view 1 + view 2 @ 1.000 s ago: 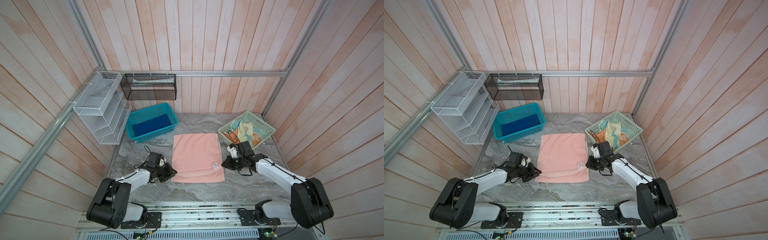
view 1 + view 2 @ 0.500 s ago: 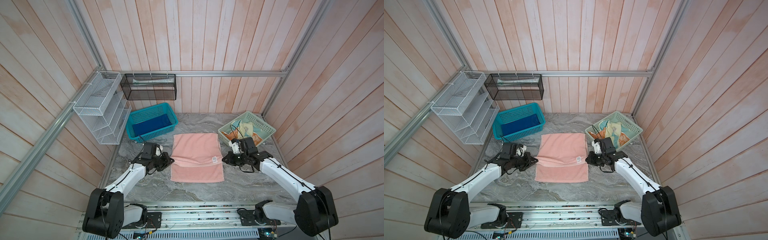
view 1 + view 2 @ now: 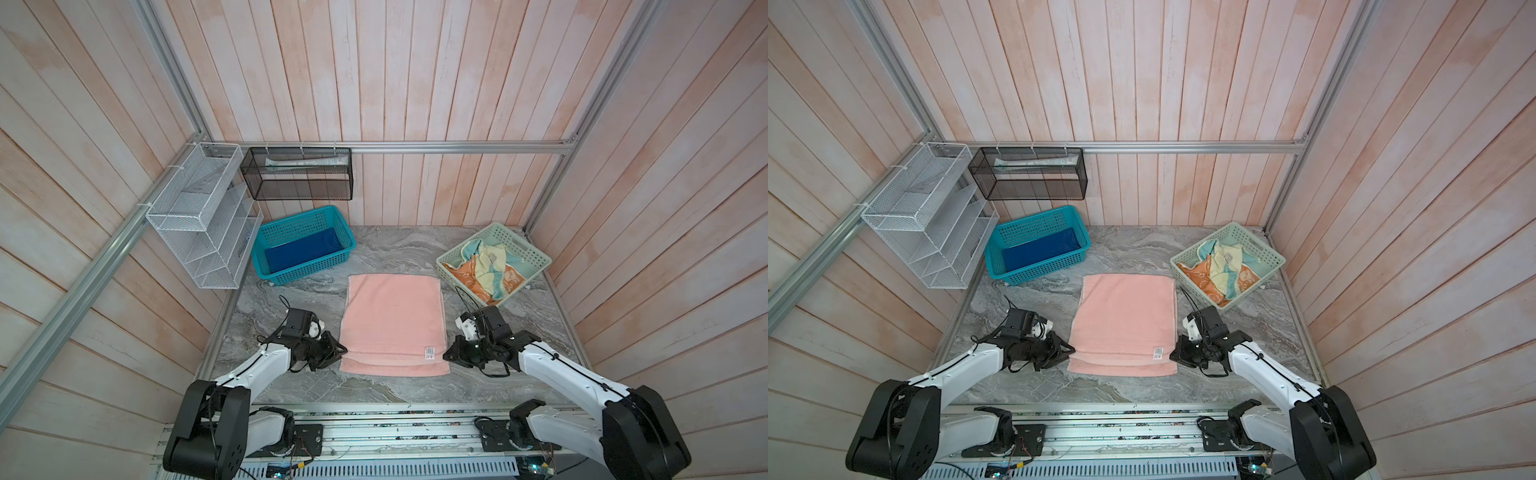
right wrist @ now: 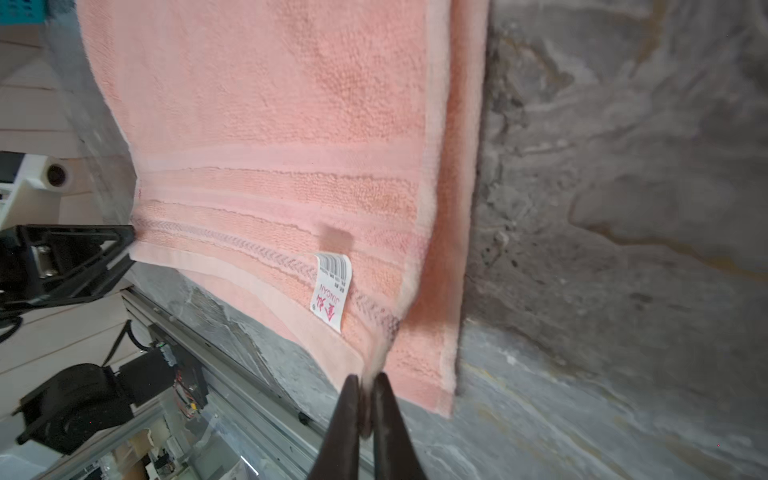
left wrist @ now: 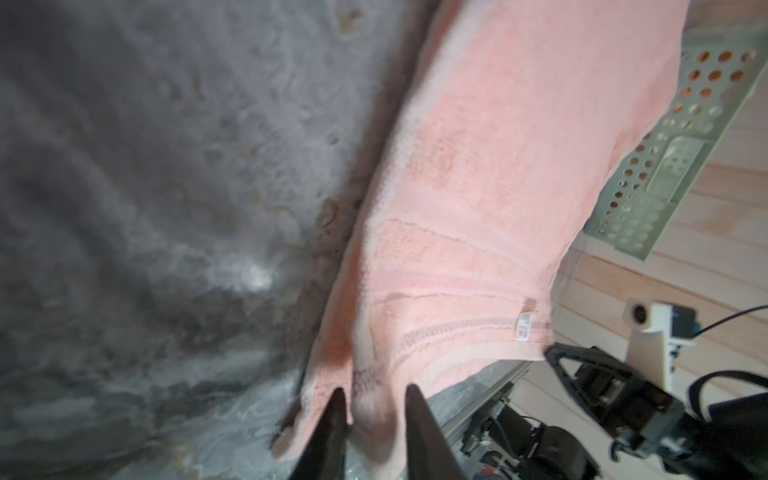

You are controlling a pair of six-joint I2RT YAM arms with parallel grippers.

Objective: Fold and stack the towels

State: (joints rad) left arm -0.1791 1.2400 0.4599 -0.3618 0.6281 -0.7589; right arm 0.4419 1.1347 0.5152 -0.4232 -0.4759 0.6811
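Salmon pink towel point(image 3: 395, 320) lies flat at centre of the tabletop point(image 3: 395, 249) in both top views. It is doubled over, and the upper layer's tagged hem stops just short of the lower layer's edge at the bottom of the cloth. White tag point(image 4: 331, 291) sits near its lower-right corner.

Left pincer point(image 5: 374, 399) is at the lower-left corner, its jaws a little apart with a bunch of terry between them. We cannot tell whether it is really clamped. Right pincer point(image 4: 365, 382) is at the lower-right corner, jaws nearly together and nipping the hem.

Blue towel point(image 3: 303, 251) sits in the teal basket point(image 3: 299, 216) at upper left. Yellow towel point(image 3: 490, 262) and orange towel point(image 3: 465, 274) are crumpled in the green tray point(image 3: 523, 243) at right.

We judge the cloth light, limp and grippy, so it sags and layers slide out of line. It is best taken at the corners, pinching both layers at the hem.
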